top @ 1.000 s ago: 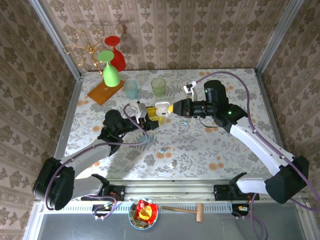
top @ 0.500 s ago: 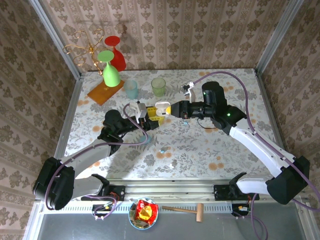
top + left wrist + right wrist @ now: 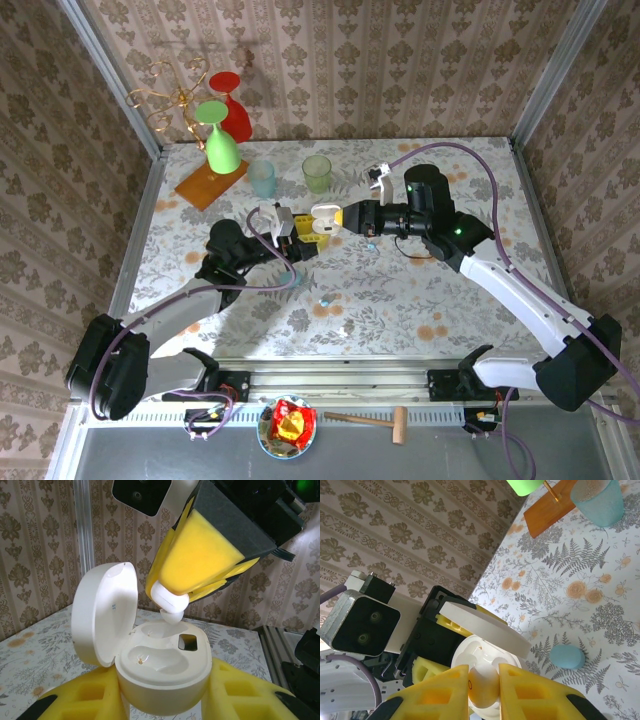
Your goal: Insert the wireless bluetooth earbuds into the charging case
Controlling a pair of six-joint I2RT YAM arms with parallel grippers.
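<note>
My left gripper [image 3: 165,702] is shut on the white charging case [image 3: 167,672], which it holds upright with its lid [image 3: 102,612] swung open. In the top view the charging case [image 3: 322,213] sits mid-table between both arms. My right gripper [image 3: 483,690] is shut on a white earbud [image 3: 483,682]. In the left wrist view that earbud [image 3: 169,604] hangs just above the case's far socket, its tip at the rim. The near socket is bare. A pale-blue earbud [image 3: 567,656] lies on the tablecloth beside the case, and another [image 3: 324,299] lies nearer the front.
At the back left stand a blue cup [image 3: 262,178], a green cup [image 3: 317,172], an upturned green glass [image 3: 222,140] on an orange board [image 3: 208,185], a red glass [image 3: 232,105] and a gold wire rack [image 3: 168,100]. Papered walls close in three sides.
My right gripper has barely shifted, keeping the white earbud over the open case. The left arm and the case have stayed put.
</note>
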